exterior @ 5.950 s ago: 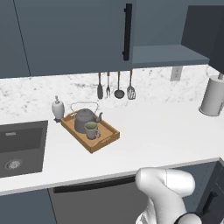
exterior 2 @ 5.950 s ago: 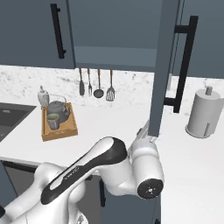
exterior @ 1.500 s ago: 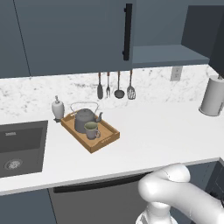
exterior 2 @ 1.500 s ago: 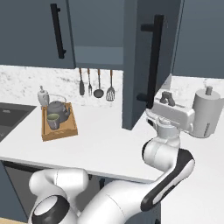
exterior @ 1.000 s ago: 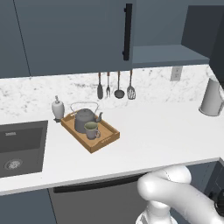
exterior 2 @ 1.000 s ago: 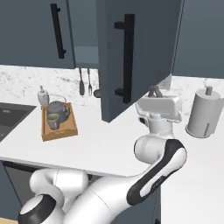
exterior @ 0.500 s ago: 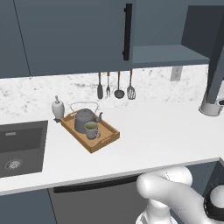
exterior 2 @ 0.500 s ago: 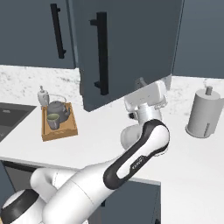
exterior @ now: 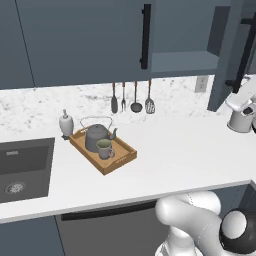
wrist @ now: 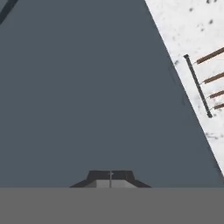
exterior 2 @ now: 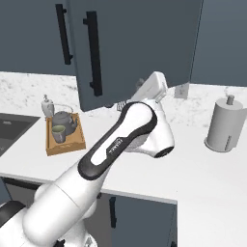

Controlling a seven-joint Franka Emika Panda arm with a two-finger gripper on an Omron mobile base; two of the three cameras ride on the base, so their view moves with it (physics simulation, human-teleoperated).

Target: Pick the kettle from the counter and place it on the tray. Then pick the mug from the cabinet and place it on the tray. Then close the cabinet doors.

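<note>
The dark grey kettle [exterior: 94,137] [exterior 2: 63,119] and the small mug [exterior: 104,148] [exterior 2: 58,132] stand side by side on the wooden tray [exterior: 121,158] [exterior 2: 68,145] on the white counter [exterior: 185,150]. The cabinet's left door [exterior: 90,35] is closed. Its right door [exterior 2: 140,48] [exterior: 223,60] stands partly open, and the inner shelf [exterior: 185,62] shows. My gripper [wrist: 110,175] [exterior 2: 149,89] is shut with nothing in it, right up against the flat face of that door [wrist: 87,87].
A soap dispenser [exterior: 65,124] stands behind the tray and a sink [exterior: 20,165] lies at the left. Utensils [exterior: 135,97] hang on a rail [wrist: 197,85] on the backsplash. A tall grey paper-towel cylinder [exterior 2: 224,125] stands at the right.
The right cabinet door has swung steadily toward closing, and my hand has travelled with it, leftward in the right base view. Tray, kettle and mug have not moved.
</note>
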